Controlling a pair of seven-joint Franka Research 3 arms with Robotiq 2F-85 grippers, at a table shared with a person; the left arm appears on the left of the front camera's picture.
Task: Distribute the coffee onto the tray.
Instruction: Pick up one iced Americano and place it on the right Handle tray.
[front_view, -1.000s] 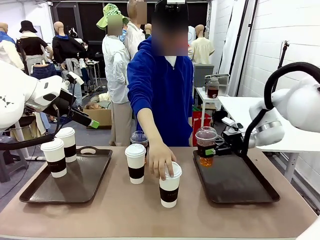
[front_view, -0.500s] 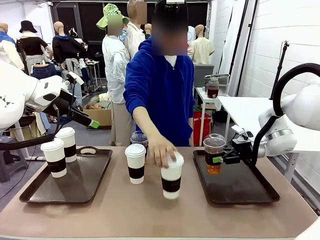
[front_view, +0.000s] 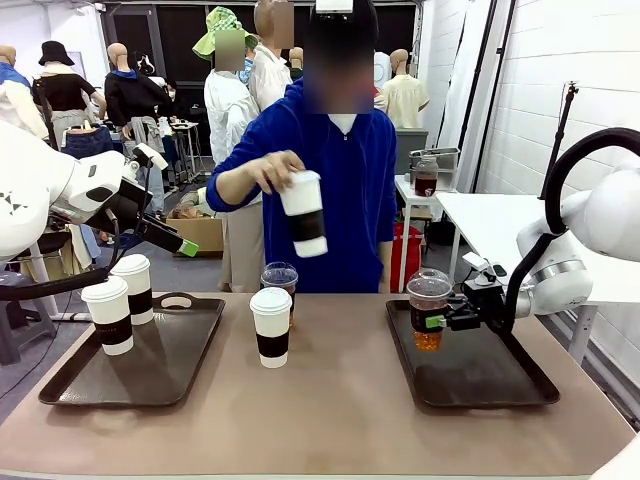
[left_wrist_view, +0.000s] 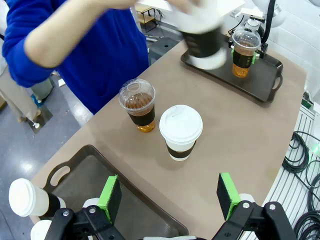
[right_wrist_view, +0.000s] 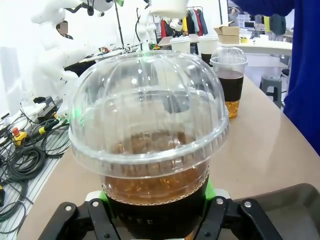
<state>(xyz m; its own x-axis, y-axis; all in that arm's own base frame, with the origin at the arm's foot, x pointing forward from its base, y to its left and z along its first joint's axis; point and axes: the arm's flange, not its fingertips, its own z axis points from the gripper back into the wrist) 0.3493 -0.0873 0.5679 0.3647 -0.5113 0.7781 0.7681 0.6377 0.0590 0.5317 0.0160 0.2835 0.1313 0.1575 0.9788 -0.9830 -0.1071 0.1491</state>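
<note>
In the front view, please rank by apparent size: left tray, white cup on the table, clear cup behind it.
1. left tray
2. white cup
3. clear cup, unsure: it stands farther off and half hidden.

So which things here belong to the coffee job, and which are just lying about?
On the job: two white cups on the left tray; third white cup on the table; fourth white cup in the person's hand; clear cup on the table; second clear cup, gripped by the right gripper at the right tray.
Lying about: cardboard box on the floor; cables beside the table.
</note>
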